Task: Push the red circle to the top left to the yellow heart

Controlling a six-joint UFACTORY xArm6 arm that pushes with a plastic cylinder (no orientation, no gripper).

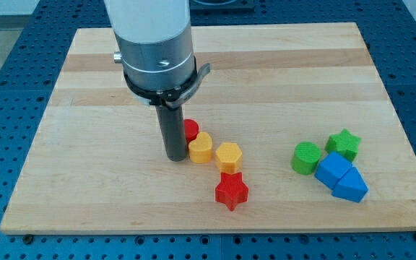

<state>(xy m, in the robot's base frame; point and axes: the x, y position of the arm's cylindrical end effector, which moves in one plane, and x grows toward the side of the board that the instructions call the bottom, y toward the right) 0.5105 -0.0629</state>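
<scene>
Here we see my tip, the blunt end of our smooth dark rod, resting on the pale wood-grain worktop; our tool has no jaws to open or close. The red circle sits just right of the rod, partly hidden behind it, touching the yellow heart from the upper left. Beside the heart lies a yellow hexagon, with a matte red star below. Well apart at the view's right cluster a green cylinder, a green star and two blue blocks.
</scene>
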